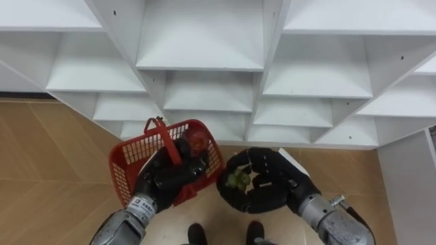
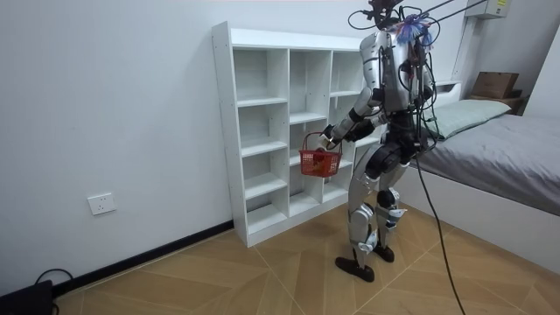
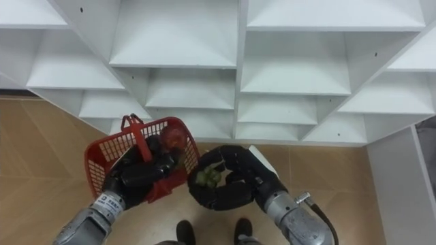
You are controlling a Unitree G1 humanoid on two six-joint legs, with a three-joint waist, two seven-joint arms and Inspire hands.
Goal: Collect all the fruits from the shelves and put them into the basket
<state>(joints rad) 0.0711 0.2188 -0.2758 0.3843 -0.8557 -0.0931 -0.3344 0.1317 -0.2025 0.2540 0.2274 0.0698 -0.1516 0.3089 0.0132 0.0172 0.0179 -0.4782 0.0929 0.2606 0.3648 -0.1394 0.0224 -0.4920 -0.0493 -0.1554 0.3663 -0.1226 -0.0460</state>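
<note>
Basket of red plastic mesh [image 1: 128, 158], gripped by the left hand [image 1: 165, 179], is hanging just left of the right hand [image 1: 267, 187], which is clutching a small green fruit [image 1: 238, 180].

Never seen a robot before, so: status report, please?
Left hand gripping red basket by its handle; red fruit inside. Right hand curled round green fruit, beside the basket rim. Only the curled fingers between fruit and basket.

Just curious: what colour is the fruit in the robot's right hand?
Green; the fruit shows best in the right eye view.
</note>
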